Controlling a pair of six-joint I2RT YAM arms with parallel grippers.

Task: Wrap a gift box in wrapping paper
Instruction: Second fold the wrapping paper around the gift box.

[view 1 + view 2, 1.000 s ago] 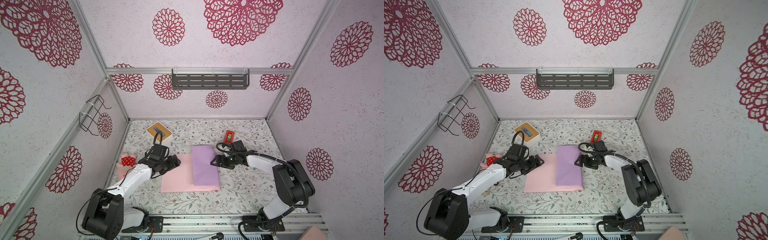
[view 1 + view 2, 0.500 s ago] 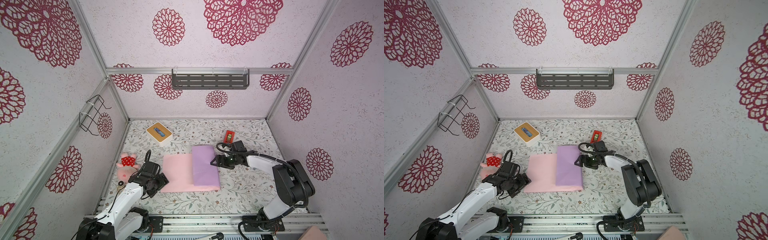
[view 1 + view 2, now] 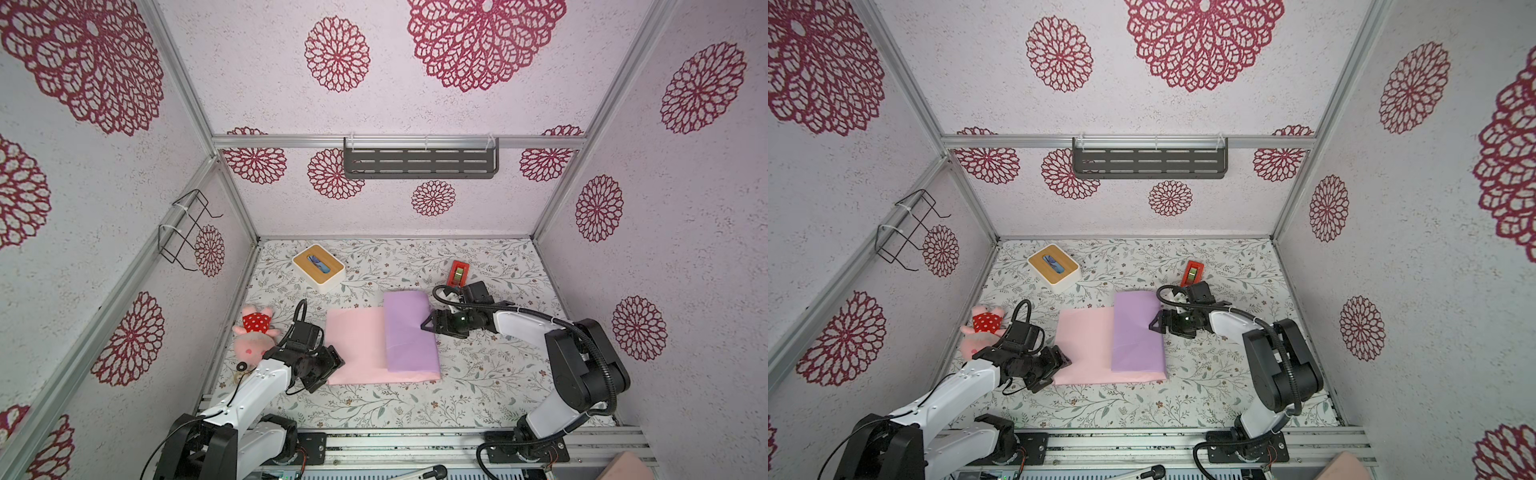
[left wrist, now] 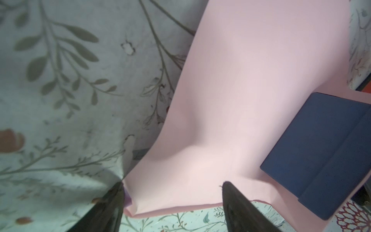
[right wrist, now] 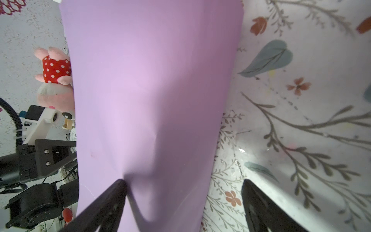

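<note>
**Left gripper** (image 4: pixel 172 186): jaws are spread wide with nothing clamped. It sits low at the near left corner of the wrapping paper (image 3: pixel 357 347).
- In the left wrist view, one fingertip (image 4: pixel 115 192) is at the sheet's edge, where it meets the floral table covering (image 4: pixel 60 100). A sliver of lilac underside shows beside that fingertip.
- The other fingertip is over the pink face.
- The paper bulges up slightly between the two.

**Gift box** (image 4: pixel 321 152): navy, standing on the pink face, apart from the left gripper's fingers. It shows in the left wrist view only. In both top views it is hidden under the folded-over lilac part of the sheet.

**Right gripper** (image 5: pixel 183 182): jaws are likewise wide apart, holding nothing.
- One fingertip (image 5: pixel 116 190) presses against the lilac face and leaves a shallow dent.
- The other fingertip is over bare table covering.
- In both top views the gripper is at the right side of the lilac fold.

**Paper layout, top views:** the pink part lies flat on the left. The lilac part is folded over from the right and covers the sheet's right portion. The fold's far end reaches further back than the pink part's far edge.

**Surroundings:**
- A pink plush toy (image 3: pixel 255 336) in a red spotted dress lies by the left wall, just beside the left arm.
- A white box with a wooden top (image 3: pixel 318 267) stands at the far left of the table.
- A red tape dispenser (image 3: pixel 458 272) stands just behind the right wrist.
</note>
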